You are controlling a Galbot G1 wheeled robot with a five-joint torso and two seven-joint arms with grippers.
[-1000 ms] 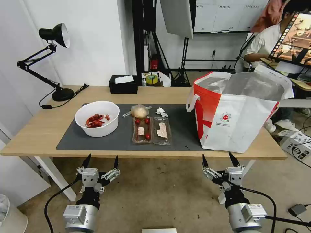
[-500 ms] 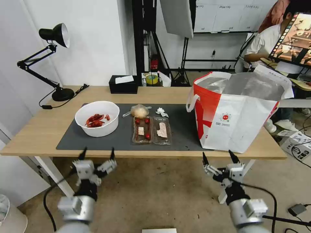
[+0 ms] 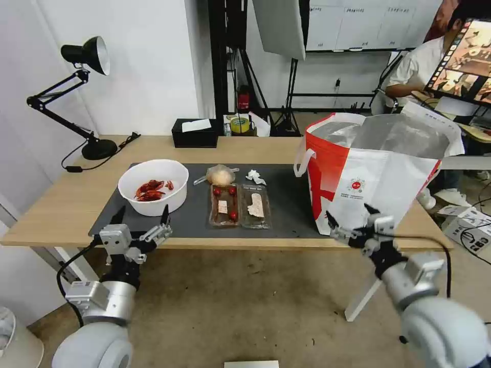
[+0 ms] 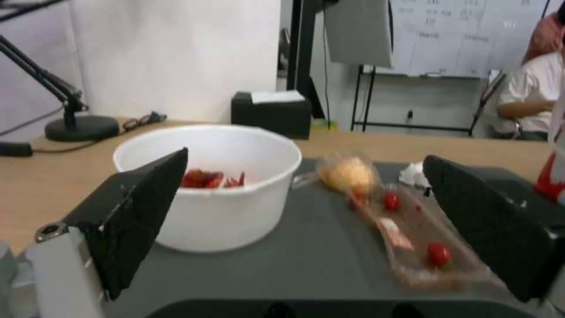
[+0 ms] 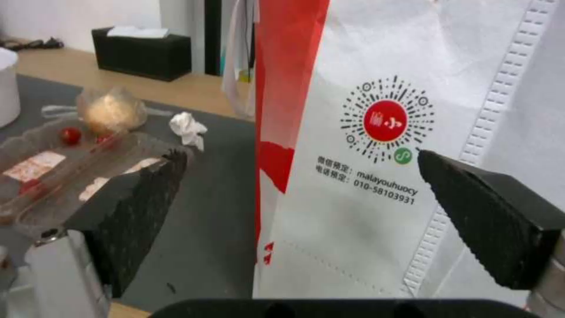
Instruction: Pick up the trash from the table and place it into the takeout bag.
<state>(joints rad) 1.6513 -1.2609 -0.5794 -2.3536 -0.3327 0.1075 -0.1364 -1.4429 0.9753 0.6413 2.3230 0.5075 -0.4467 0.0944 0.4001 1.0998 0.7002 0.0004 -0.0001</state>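
Note:
On the dark mat [image 3: 286,204] of the light-wood table [image 3: 61,204] lies the trash: a white bowl [image 3: 152,186] [image 4: 224,185] of red crayfish shells, a clear clamshell tray [image 3: 238,205] [image 4: 418,238], a clear bag with a yellowish lump [image 3: 220,176] [image 5: 112,110] and a crumpled tissue [image 3: 255,177] [image 5: 187,126]. The takeout bag [image 3: 378,174] [image 5: 377,132] stands open at the table's right end. My left gripper [image 3: 143,214] [image 4: 312,221] is open at the front edge, before the bowl. My right gripper [image 3: 349,214] [image 5: 300,212] is open just in front of the bag's logo side.
A black desk lamp [image 3: 84,56] stands at the table's back left with its cable trailing. A black tissue box [image 3: 194,133] sits at the back edge. Behind the table are light stands, and cables and a box [image 3: 470,225] lie on the floor at right.
Both arms have risen from below the table edge. The left gripper came up to the front edge before the bowl; the right gripper rose and swung right to the bag's front.

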